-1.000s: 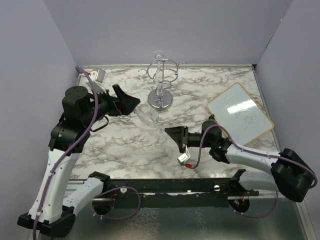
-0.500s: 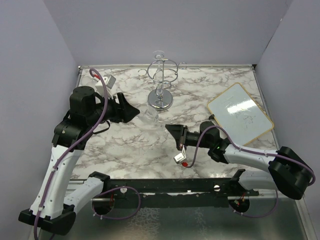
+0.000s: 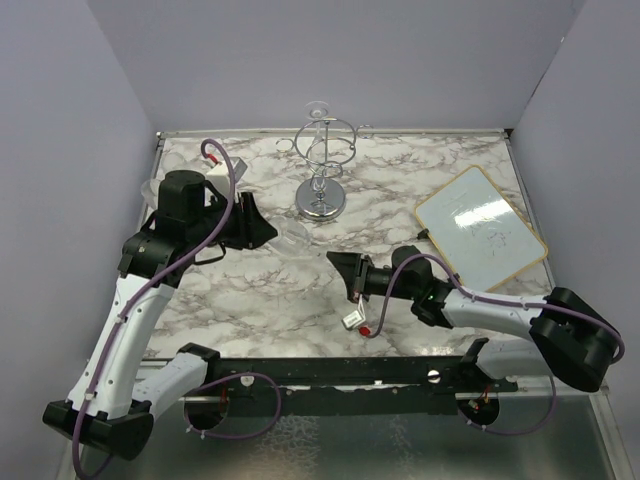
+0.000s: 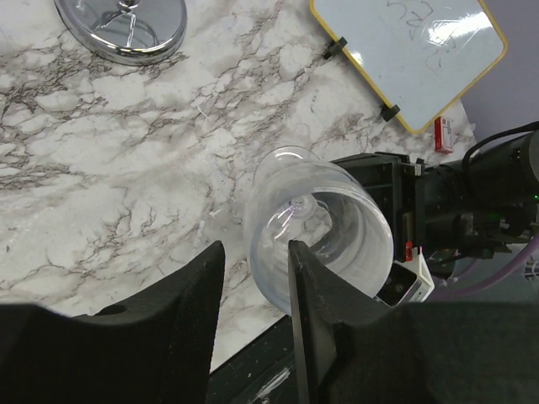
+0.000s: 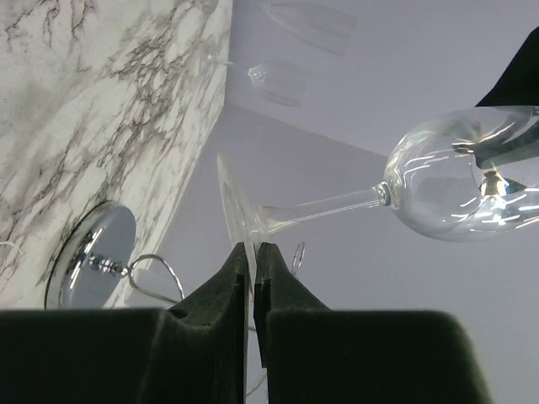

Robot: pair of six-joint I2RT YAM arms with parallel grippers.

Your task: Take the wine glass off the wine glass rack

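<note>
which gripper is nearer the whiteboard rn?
Right. The right gripper, pinching the wine glass by its foot, sits just left of the whiteboard. The left gripper is farther left, beyond the glass bowl.

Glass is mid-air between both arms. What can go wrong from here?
1. The right gripper pinches only the foot edge of the clear wine glass, held sideways; it may slip or pivot.
2. The left gripper straddles the thin bowl wall; a hard squeeze could crack it.
3. A drop lands on the hard marble-pattern table.
</note>
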